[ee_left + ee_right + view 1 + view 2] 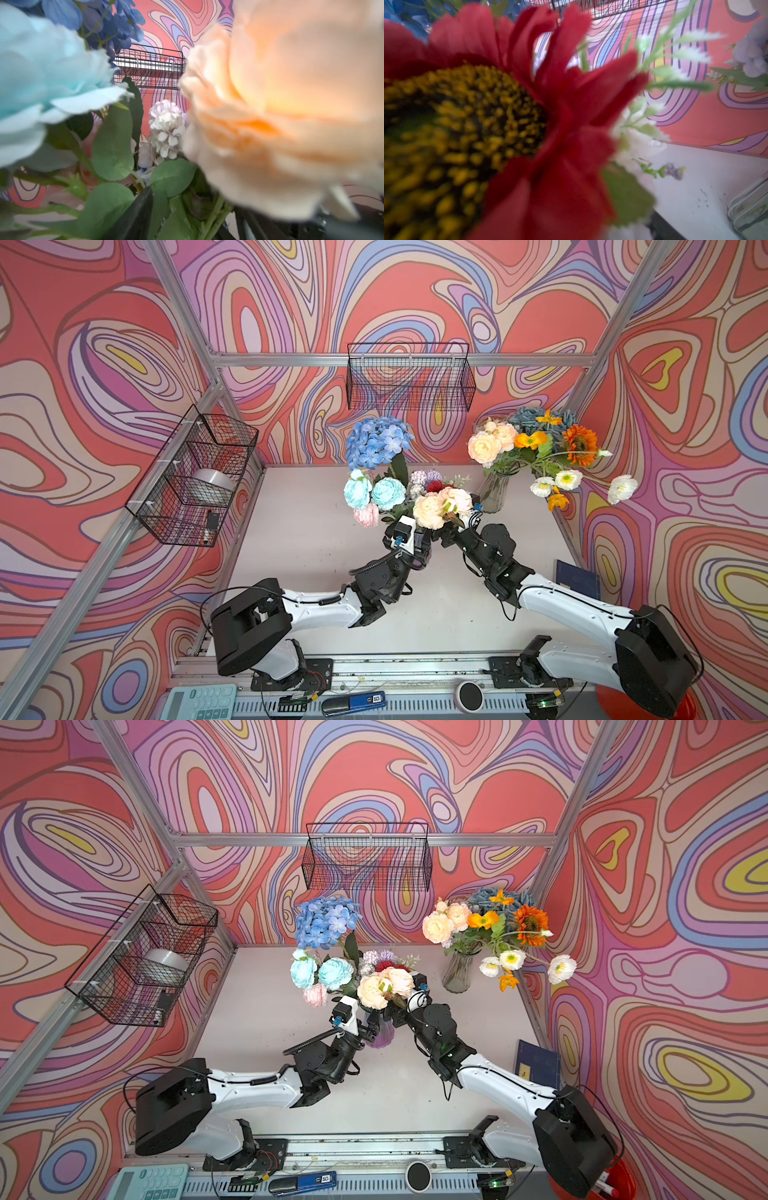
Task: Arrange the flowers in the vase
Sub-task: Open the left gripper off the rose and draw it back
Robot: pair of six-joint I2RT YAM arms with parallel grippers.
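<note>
- The desk (316,572) is mostly bare, and both arms meet over its middle, where the work is.
- The flowers (386,489) stand bunched as one bouquet at the desk's centre. A blue hydrangea (376,443) rises tallest at the back, with paler heads lower in front, though some blooms partly hide others. We judge the arranging far along.
- A second bunch fills a clear glass vase (494,493) at the far right, well apart from both arms.
- The lilac vase (380,1038) that holds the central bouquet peeks out beneath a peach rose (374,992).
- The left gripper (370,1028) sits well above that vase's neck, up among the flower heads. In the left wrist view its jaws stand apart, with a green rose stem (214,212) loose between them, and they grip nothing.
- The right gripper (392,1016) reaches in under the blooms from the opposite side. Petals hide its jaws, so we cannot tell how they stand or whether they hold anything.
</note>
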